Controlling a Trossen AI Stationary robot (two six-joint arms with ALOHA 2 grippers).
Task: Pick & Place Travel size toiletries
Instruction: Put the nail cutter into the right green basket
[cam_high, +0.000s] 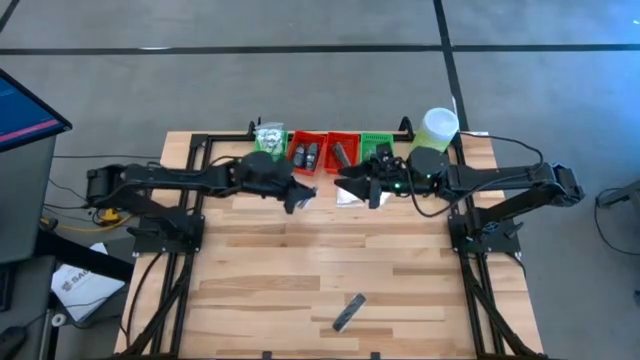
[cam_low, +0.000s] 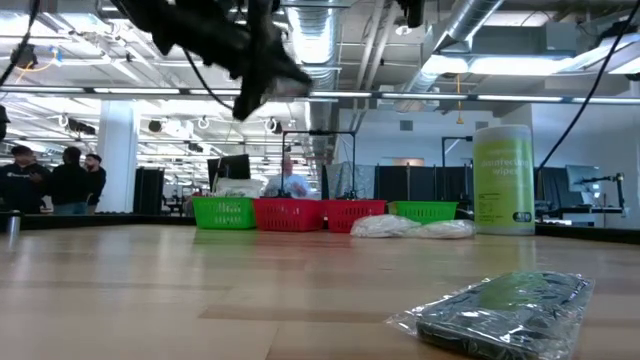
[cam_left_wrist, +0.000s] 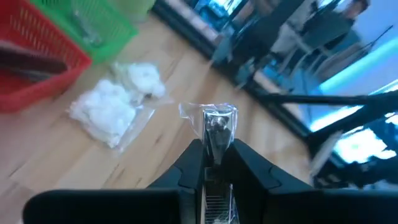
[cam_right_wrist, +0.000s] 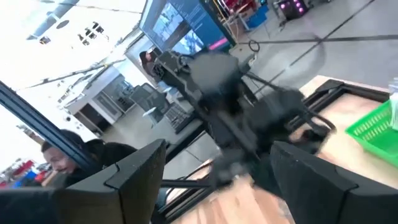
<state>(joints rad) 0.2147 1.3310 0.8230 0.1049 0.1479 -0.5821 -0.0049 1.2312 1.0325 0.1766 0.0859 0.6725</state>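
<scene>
Now: left claw up with a wrapped silvery tube, right claw wide open

Right, we're at the back of the bench (cam_high: 300, 270), where both arms meet in front of the tray row. Left claw (cam_left_wrist: 217, 144) is pinched tight on a small silvery tube (cam_left_wrist: 219, 124) in clear wrap, and the low view has it well up off the wood, so that item is airborne. Just beyond its fingertips, down on the bench, lie two white soft packets (cam_left_wrist: 112, 109), side by side and touching, close to the red tray (cam_left_wrist: 37, 59) and the green tray (cam_left_wrist: 93, 25).

Right claw (cam_high: 352, 181) hovers facing the left one across a small gap, its fingers (cam_right_wrist: 130, 177) spread wide with nothing between them. From above, the white packets sit right under that claw's tips. Behind the right wrist stands the pale green canister (cam_high: 438, 127) with its white lid, and the trays run red, red, green alongside it, with one more green tray (cam_high: 270, 137) behind the left claw holding pale bits. Dark pieces sit in the two red trays; I can't make out which kind.

Well away from both claws, near the front edge, a dark grey flat bar (cam_high: 348, 311) lies alone in clear wrap, tilted.

People stand in the room beyond the bench.
</scene>
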